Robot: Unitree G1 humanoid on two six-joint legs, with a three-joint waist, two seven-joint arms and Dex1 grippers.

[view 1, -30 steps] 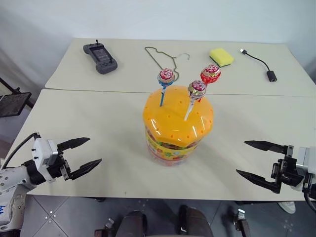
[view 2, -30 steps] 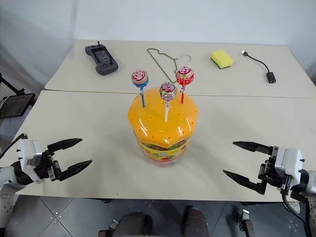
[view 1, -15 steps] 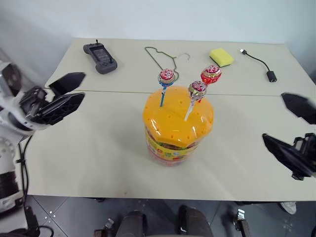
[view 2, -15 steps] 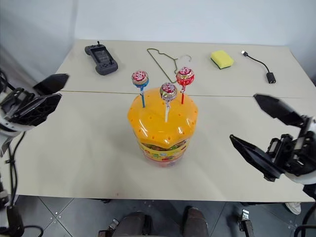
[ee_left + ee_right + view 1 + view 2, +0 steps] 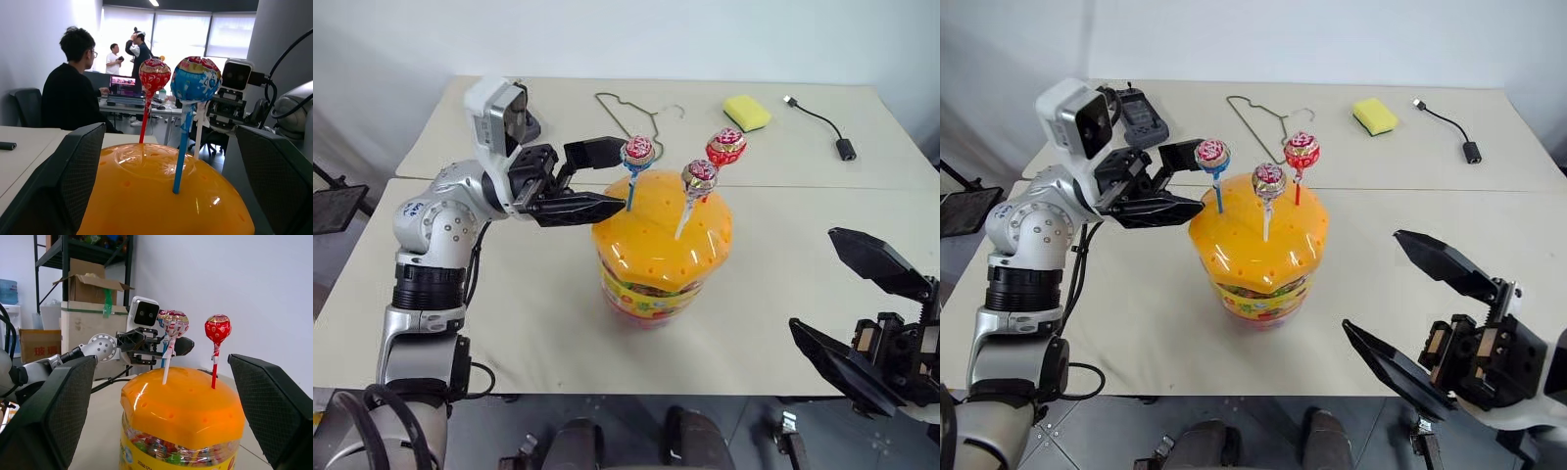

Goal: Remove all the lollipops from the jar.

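1. Three lollipops stand upright in holes of the orange lid of the jar (image 5: pixel 661 257), which sits on the near table (image 5: pixel 529 313): the pink-blue lollipop (image 5: pixel 637 154) on a blue stick, the pink-yellow lollipop (image 5: pixel 700 176) on a white stick, and the red lollipop (image 5: pixel 725 148) farthest back.
2. The head views take in the far table, with a game controller (image 5: pixel 1141 116), a wire hanger (image 5: pixel 626 113), a yellow sponge (image 5: pixel 748 111) and a black cable (image 5: pixel 818 119).
3. The left wrist view, looking across the lid, shows a seated person (image 5: pixel 68 98) at a desk with a laptop, and people standing by bright windows.
4. The right wrist view shows cardboard boxes (image 5: pixel 88 308) beside a shelf rack, and the candies inside the clear jar under the lid.
5. The left gripper (image 5: pixel 607 176) is spread wide and holds nothing. One finger (image 5: pixel 599 150) is just beside the head of the pink-blue lollipop; the other lies low at the lid's edge. I cannot tell whether either touches.
6. The right gripper (image 5: pixel 1410 304) is also spread wide and empty, well apart from the jar, near the table's front edge on the right.
7. A second ago the left gripper hung low off the table's front left corner; it has since risen and swung in to the jar.
8. The right gripper has lifted and drawn nearer the camera. The jar and all three lollipops stand as before.
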